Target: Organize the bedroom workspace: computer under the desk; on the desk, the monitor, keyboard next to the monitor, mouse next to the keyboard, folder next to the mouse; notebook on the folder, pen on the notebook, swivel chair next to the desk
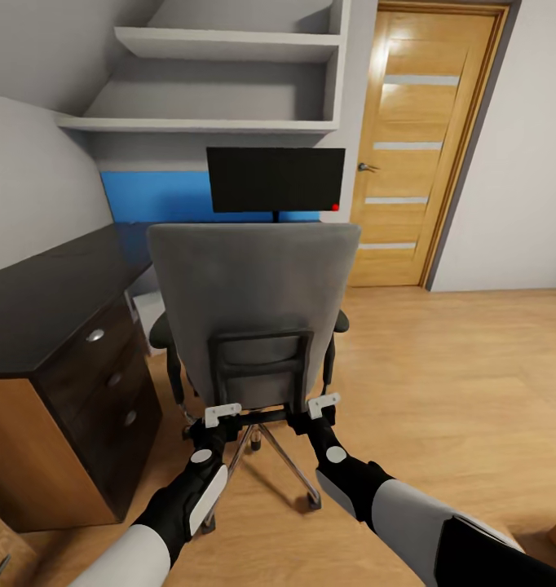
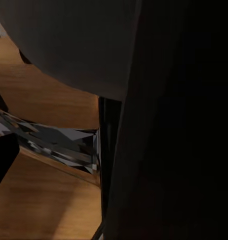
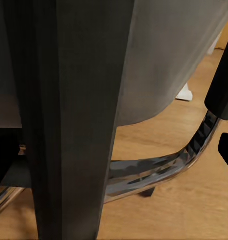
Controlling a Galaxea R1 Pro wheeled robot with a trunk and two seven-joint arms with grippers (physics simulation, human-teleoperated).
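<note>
Wooden floor (image 1: 441, 383) under swivel chair (image 1: 253, 302) and desk (image 1: 58, 326).

swivel chair (image 3: 159, 55) grey back close | dark frame bar upright | chrome base leg over wooden floor (image 3: 164, 215)

A wooden door (image 1: 421, 147) with frosted strips stands shut at the back right. Grey wall shelves (image 1: 221, 81) hang above a blue wall panel (image 1: 152, 197). Wood flooring (image 1: 457, 383) runs throughout.
</note>
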